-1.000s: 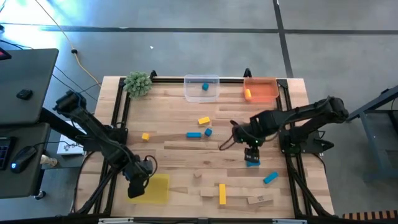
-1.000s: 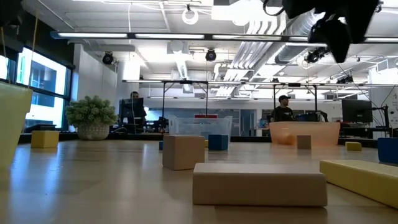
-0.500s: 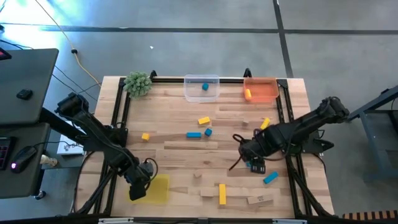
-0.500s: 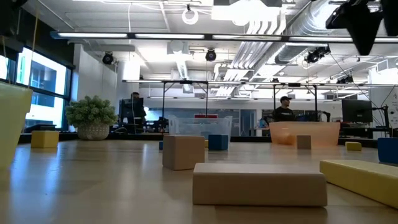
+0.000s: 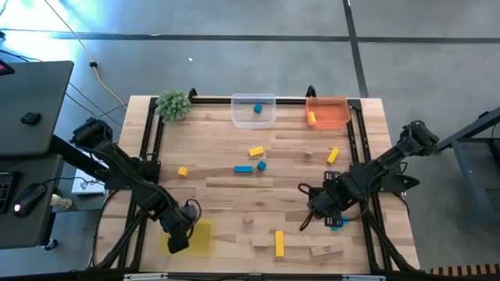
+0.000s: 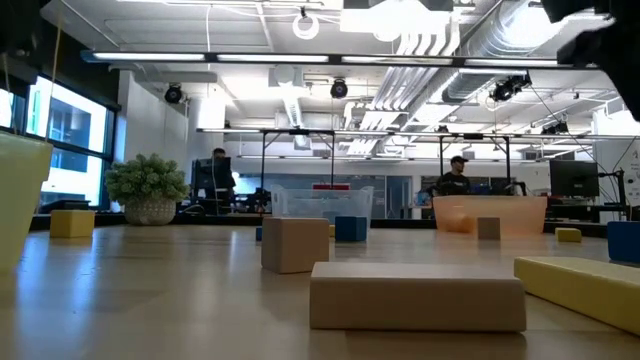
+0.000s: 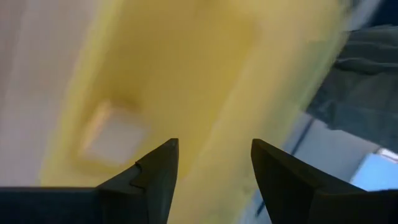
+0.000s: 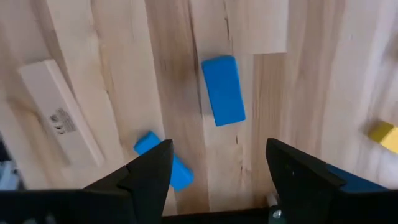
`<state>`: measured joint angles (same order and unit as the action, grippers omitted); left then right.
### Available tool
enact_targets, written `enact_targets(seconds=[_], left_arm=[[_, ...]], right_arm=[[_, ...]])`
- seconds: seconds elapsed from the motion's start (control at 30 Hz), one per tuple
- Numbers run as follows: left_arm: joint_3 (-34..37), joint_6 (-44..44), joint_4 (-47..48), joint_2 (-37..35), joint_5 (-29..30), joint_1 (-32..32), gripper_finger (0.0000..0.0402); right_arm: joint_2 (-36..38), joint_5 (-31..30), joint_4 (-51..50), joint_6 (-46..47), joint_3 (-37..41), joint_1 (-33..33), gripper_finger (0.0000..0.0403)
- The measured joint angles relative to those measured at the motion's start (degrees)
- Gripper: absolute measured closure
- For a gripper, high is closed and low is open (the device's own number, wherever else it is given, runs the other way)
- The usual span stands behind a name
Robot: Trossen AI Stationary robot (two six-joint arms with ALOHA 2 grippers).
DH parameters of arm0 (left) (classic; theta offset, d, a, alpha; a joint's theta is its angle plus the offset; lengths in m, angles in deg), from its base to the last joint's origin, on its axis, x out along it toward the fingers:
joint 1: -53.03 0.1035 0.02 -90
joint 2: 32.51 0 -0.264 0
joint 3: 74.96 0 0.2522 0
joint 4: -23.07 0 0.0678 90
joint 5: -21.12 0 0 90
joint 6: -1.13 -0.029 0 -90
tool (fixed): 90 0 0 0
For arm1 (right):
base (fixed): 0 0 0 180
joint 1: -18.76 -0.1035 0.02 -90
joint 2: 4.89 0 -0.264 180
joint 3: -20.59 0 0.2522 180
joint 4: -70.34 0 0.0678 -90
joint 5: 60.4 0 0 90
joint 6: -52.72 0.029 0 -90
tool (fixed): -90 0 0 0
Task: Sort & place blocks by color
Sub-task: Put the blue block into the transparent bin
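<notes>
The wooden table [image 5: 226, 187] carries a yellow tray [image 5: 199, 236] at its near left corner, the left gripper [image 7: 211, 171] above it, jaws apart and empty. The right gripper [image 8: 217, 168] – jaws wide, empty – hangs over a blue block [image 8: 222, 91]; other blocks [image 5: 256, 151] lie scattered mid-table.

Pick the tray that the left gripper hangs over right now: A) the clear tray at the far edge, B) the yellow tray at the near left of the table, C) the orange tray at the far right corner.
B: in the high view the left gripper sits over the yellow tray, and the left wrist view shows yellow beyond its open fingers.
</notes>
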<state>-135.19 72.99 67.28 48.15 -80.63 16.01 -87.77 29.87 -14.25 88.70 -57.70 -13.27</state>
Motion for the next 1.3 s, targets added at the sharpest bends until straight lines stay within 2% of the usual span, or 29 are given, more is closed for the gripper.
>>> enact_targets(seconds=[0.17, 0.5, 0.73, 1.03, 1.17, 1.3], left_arm=[[-0.01, 0.59, -3.95, 0.00, -1.04, 0.33, 0.0209], [-0.01, 0.15, -5.12, -2.07, -2.53, 0.39, 0.0209], [-1.31, -1.24, -4.92, -6.40, -0.62, 1.73, 0.0209], [-3.66, -8.54, -4.83, -10.32, 4.76, 7.18, 0.0209], [-3.95, -12.66, -4.74, -11.45, 7.43, 10.92, 0.0209], [-3.95, -16.90, -5.03, -12.11, 10.64, 15.18, 0.0209]], right_arm=[[-0.01, 0.27, 5.03, -3.78, 4.69, 0.04, 0.0155], [0.01, -0.07, 15.46, -9.52, 12.14, 0.26, 0.0155], [0.01, -1.29, 20.19, -9.04, 17.10, 0.84, 0.0155], [0.01, -0.16, 25.88, -9.02, 21.54, 5.13, 0.0156], [0.01, 0.42, 26.21, -9.01, 21.64, 6.24, 0.0178], [0.01, 1.80, 26.68, -8.88, 21.64, 7.27, 0.0229]])
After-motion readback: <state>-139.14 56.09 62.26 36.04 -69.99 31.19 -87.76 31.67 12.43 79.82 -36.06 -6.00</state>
